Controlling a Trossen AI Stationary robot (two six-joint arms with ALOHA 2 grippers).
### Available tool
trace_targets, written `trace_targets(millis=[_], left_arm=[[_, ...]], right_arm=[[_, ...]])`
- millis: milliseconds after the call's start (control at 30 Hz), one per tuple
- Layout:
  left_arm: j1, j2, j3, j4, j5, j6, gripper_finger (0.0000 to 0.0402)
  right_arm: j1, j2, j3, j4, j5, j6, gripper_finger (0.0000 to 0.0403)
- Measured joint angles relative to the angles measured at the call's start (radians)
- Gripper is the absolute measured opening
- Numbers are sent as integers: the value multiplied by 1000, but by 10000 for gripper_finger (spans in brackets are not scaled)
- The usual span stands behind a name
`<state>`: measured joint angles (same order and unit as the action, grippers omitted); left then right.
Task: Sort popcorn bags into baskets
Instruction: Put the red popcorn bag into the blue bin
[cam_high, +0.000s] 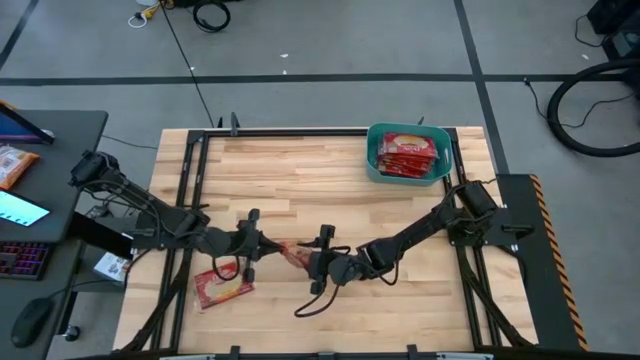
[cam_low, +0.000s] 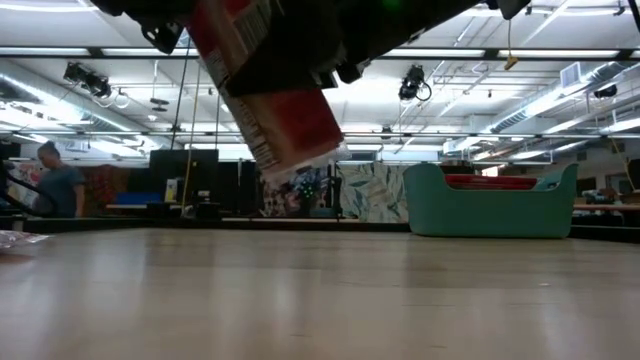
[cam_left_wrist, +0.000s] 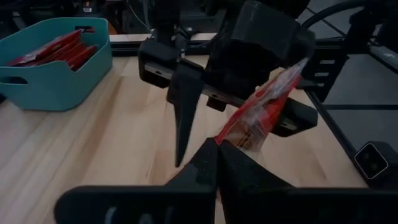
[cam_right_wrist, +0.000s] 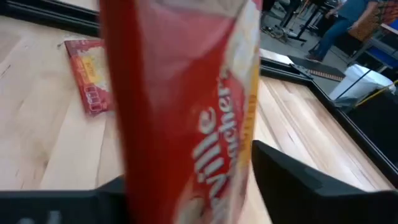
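One red popcorn bag (cam_high: 290, 254) hangs in the air between my two grippers, above the table's near middle. My left gripper (cam_high: 262, 245) comes from the table's left and is shut on the bag. My right gripper (cam_high: 318, 262) comes from the right and is open, with the bag (cam_right_wrist: 186, 112) between its fingers. In the left wrist view one right finger (cam_left_wrist: 183, 118) stands well off the bag (cam_left_wrist: 264, 106). A second red bag (cam_high: 222, 288) lies flat near the table's near left. The teal basket (cam_high: 407, 153) at the far right holds several red bags. My left gripper (cam_left_wrist: 216, 149) pinches the bag's left end (cam_left_wrist: 231, 132) between its two fingertips, coming level from the table's left. The bag is lifted clear of the table (cam_low: 275, 110) and slants down and away toward the right gripper. My right gripper: whether its fingers touch the bag, I cannot tell.
Bare wood lies between the grippers and the basket (cam_low: 495, 200). A black frame (cam_high: 300, 131) runs round the table's edges. A desk with a keyboard and a screen (cam_high: 20, 215) stands left of the table. A person (cam_low: 60, 185) shows far off in the room.
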<state>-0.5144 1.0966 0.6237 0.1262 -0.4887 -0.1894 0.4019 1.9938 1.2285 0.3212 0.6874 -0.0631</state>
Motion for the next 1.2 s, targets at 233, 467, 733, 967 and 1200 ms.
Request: trace_targets(millis=[233, 467, 733, 967, 1200], left_arm=[[1, 3, 0, -4, 58, 23, 15], [-14, -10, 0, -38, 75, 44, 82], [-13, -114, 0, -242, 57, 44, 174], [-14, -170, 1, -581, 111, -114, 183], [-16, -167, 0, -819, 248, -313, 183]], right_arm=[[1, 0, 0, -3, 0, -19, 102], [1, -22, 0, -89, 26, -42, 30], [1, -144, 0, -361, 55, 33, 35], [1, -259, 0, -601, 128, 71, 37], [-29, -375, 0, -913, 377, 68, 39]])
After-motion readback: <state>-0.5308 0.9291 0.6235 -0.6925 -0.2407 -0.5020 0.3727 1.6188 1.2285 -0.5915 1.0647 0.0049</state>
